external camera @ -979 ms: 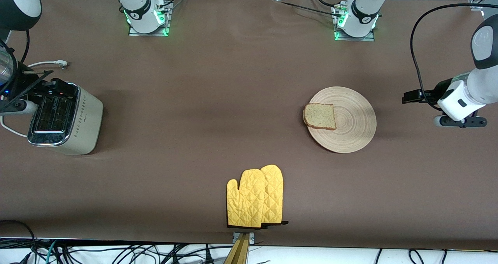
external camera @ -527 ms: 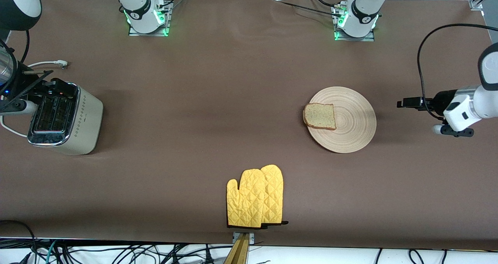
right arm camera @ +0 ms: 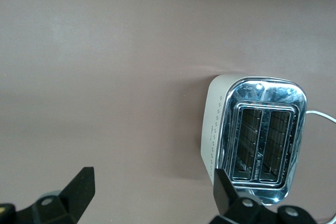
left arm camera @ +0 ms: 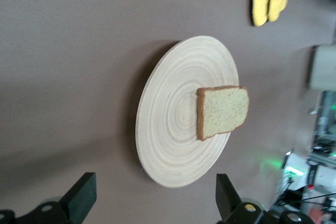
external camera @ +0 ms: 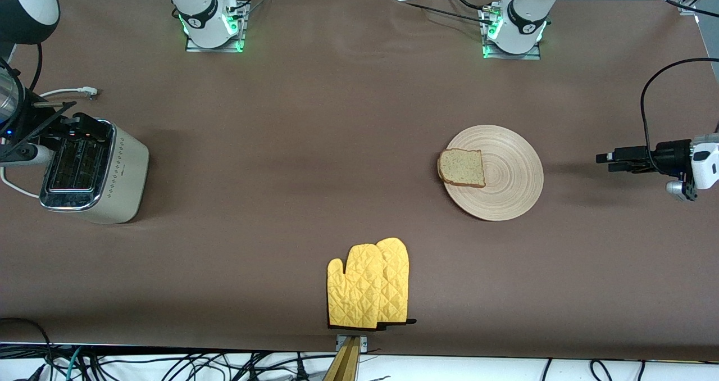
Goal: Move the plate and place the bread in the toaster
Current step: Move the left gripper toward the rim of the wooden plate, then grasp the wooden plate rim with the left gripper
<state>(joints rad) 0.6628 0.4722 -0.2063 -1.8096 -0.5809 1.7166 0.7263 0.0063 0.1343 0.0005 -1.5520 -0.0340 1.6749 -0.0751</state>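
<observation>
A pair of yellow quilted oven mitts (external camera: 369,285) is seen nearest the front camera. Farther off, the speckled brown bread slice (external camera: 462,168) lies on the round grooved wooden plate (external camera: 514,173) (overhanging its rim), so a jerked plate could shed it. The cream chrome-topped toaster (external camera: 92,173) stands at the right arm's end. The left gripper (left arm camera: 152,205) is held spread beside the plate, the right gripper (right arm camera: 152,195) spread above the toaster.
</observation>
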